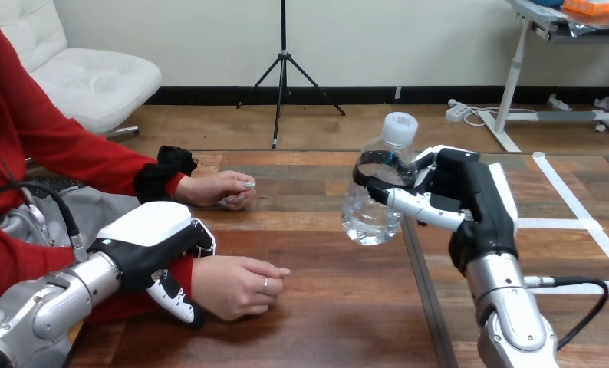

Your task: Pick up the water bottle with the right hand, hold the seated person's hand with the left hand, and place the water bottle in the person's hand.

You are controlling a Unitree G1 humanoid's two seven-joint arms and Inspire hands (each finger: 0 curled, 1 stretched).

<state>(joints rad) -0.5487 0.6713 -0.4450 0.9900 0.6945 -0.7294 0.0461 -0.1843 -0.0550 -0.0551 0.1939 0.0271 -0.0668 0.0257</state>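
Water bottle: upright, above the table, right hand wrapped round its middle. Left hand: clasped over the person's nearer wrist, thumb hooked beneath. Person's farther hand: on table, apart.
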